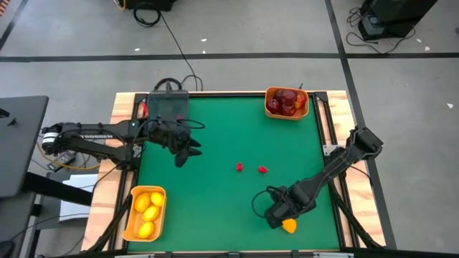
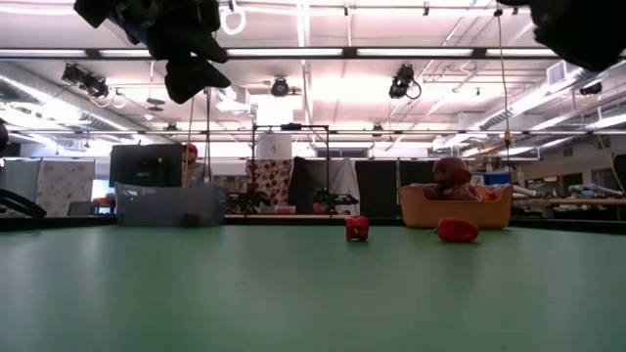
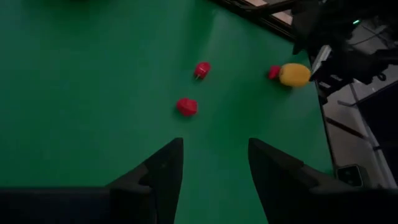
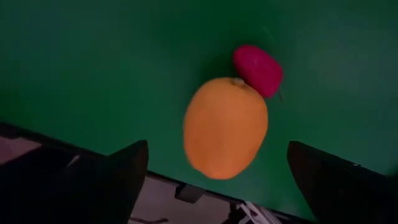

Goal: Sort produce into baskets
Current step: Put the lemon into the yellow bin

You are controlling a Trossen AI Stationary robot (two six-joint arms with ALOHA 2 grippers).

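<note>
Green felt covers the desk, framed by pale wood. Taking the yellow lemon-shaped fruit near the desk's front right edge as the landmark: the right pincer hangs directly over it, its two dark fingers spread wide on either side of the fruit and not touching it. A small bright red bit lies against the lemon's far end.

Two more small red bits and sit on the bare felt toward the desk's middle, up and to the left of the lemon, near each other but apart.

Far to the lemon's left, at the front left corner, an orange bin holds several yellow fruits. At the back edge, straight beyond the lemon, a second orange bin is filled with dark red round fruits. A dark grey tray sits at the back left, diagonally across from the lemon.

The left pincer hovers above the felt just in front of the grey tray, well away from the lemon, its fingers partly apart and holding nothing.
</note>
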